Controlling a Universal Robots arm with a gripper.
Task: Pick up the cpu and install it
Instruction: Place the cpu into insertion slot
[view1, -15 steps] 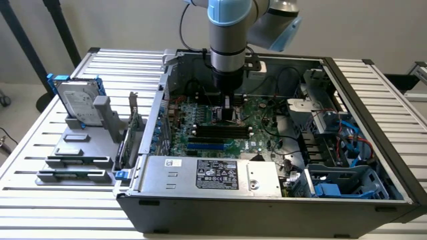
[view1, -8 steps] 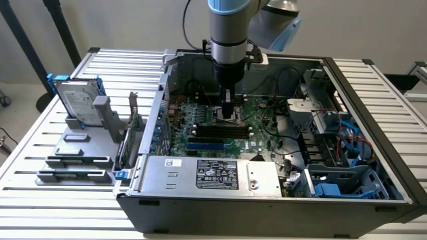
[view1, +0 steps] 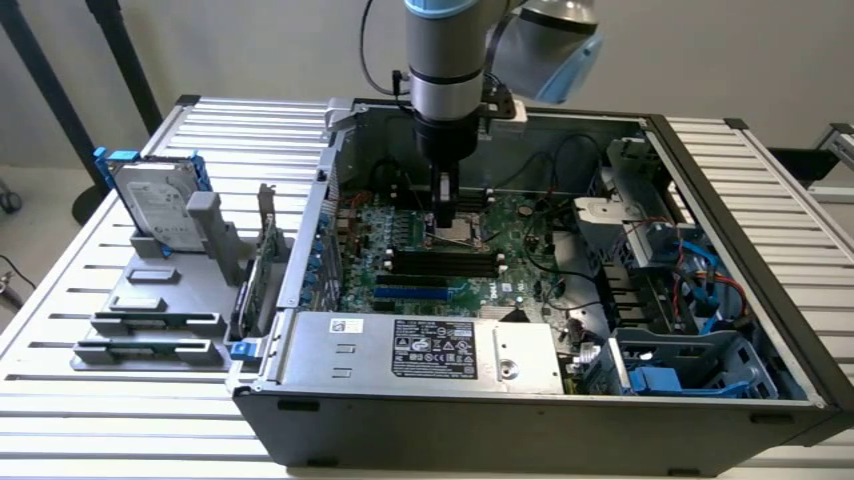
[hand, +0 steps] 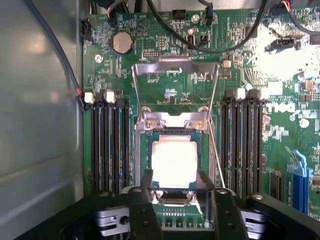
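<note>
While the grey robot arm (view1: 447, 60) reaches down into the open dark grey metal computer case (view1: 534, 410) on the slatted white worktop (view1: 80, 300), its black tool (view1: 445, 215) hangs low over the middle of the green motherboard (hand: 125, 75). Seen from the wrist, the cpu (hand: 174, 160), a small flat square chip with a bright silvery top and a pale green rim, lies within the dark square socket (hand: 143, 150), between two banks of long black memory slots (hand: 107, 145). The tool straddles the near edge of the chip. Whether it is clamped on the chip or merely set close about it, I cannot tell. The silvery hinged retaining plate (hand: 175, 62) stands swung open beyond the socket, and its thin wire lever (hand: 214, 150) runs alongside, just beside the chip. My judgement is that the work is at the seating stage: the chip is at the socket and looks square to it, yet nothing is locked down over it. Any move from here calls for a level, straight vertical line, with no sideways drag across the socket's contacts, and enough clearance from the lever and the raised plate.
</note>
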